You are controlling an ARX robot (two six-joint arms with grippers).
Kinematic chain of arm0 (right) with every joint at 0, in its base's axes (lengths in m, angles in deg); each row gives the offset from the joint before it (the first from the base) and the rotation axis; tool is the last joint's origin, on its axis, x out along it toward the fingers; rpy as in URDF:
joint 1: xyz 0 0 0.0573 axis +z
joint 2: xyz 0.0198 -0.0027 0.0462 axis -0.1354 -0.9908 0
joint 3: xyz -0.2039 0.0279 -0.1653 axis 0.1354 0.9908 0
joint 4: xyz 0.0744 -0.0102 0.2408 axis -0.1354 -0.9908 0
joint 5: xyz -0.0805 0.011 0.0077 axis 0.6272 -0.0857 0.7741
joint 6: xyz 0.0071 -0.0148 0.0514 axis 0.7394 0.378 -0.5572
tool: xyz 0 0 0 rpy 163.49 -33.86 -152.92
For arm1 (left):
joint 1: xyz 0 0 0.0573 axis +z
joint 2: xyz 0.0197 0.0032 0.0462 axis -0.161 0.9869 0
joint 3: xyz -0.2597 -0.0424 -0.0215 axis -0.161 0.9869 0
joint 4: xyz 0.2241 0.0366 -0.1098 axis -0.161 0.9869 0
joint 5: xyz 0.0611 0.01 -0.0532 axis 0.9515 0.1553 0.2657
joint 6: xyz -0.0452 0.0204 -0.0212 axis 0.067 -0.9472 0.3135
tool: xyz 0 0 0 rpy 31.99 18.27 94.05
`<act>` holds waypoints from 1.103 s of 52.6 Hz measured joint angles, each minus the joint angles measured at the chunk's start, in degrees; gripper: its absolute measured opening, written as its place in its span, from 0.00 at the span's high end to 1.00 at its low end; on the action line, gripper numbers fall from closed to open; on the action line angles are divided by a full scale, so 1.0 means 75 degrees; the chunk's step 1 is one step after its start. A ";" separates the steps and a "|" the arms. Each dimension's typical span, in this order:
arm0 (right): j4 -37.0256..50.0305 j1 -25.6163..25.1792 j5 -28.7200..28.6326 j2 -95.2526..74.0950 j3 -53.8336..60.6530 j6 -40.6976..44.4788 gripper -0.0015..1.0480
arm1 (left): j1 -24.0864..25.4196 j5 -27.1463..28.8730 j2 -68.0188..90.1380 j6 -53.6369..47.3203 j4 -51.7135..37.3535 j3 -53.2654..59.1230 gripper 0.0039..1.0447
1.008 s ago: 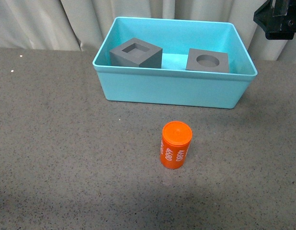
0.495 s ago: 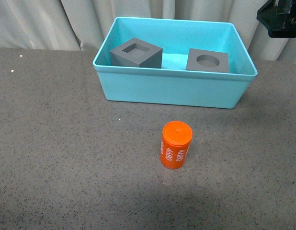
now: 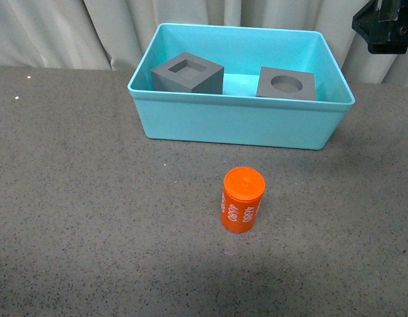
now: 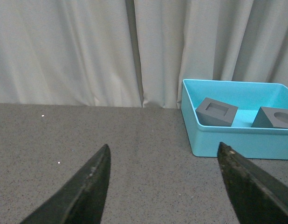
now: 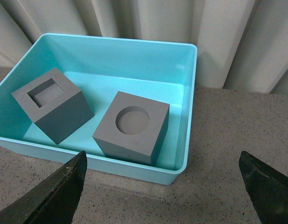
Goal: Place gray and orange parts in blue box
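The blue box (image 3: 240,122) stands at the far middle of the table. Inside it lie the gray cube with a square recess (image 3: 187,72) on the left and the gray cube with a round recess (image 3: 286,83) on the right. The orange cylinder (image 3: 243,199) printed "4680" stands upright on the table in front of the box. My right gripper (image 5: 162,161) is open and empty, high above the box's near right rim (image 5: 134,169); part of that arm shows in the front view (image 3: 385,26). My left gripper (image 4: 163,151) is open and empty over bare table left of the box (image 4: 237,142).
A dark speckled tabletop (image 3: 92,198) runs in all directions. Pale curtains (image 3: 59,33) hang behind the box.
The right arm has barely moved at the top right of the front view. The cubes, the cylinder and the box have not moved.
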 joint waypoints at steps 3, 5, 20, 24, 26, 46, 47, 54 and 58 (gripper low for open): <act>0.0000 0.0000 0.0000 0.0000 0.0000 0.0000 0.09 | -0.0003 0.0000 0.0000 0.0000 0.0000 0.0000 0.22; 0.0000 0.0000 0.0000 0.0000 0.0000 0.0000 0.09 | 0.0000 0.0000 0.0000 -0.0003 0.0000 0.0000 0.14; 0.0662 0.0458 0.0175 -0.0358 0.0029 0.2148 0.09 | 0.0000 0.0000 0.0000 -0.0023 0.0000 0.0000 0.06; -0.0382 0.0659 -0.0772 -0.0586 -0.0224 0.2530 0.09 | -0.0003 -0.0003 0.0000 -0.0023 0.0000 0.0000 0.06; -0.0766 0.0737 -0.1157 -0.0656 -0.0326 0.2684 0.09 | 0.0000 -0.0003 0.0000 -0.0023 0.0000 0.0000 0.06; -0.4030 0.0991 -0.2559 -0.1469 -0.1740 0.3876 0.09 | -0.0003 -0.0003 0.0000 -0.0023 0.0000 0.0000 0.06; -0.4106 0.1000 -0.2585 -0.1510 -0.1769 0.3885 0.09 | -0.0003 0.0000 0.0000 -0.0023 0.0000 0.0000 0.06; -0.4578 0.1215 -0.2751 -0.1830 -0.1920 0.3972 0.09 | 0.0000 -0.0003 0.0000 -0.0023 0.0000 0.0000 0.06; -0.4765 0.1495 -0.2914 -0.1906 -0.1926 0.4030 0.09 | -0.0003 -0.0003 0.0000 -0.0023 0.0000 0.0000 0.06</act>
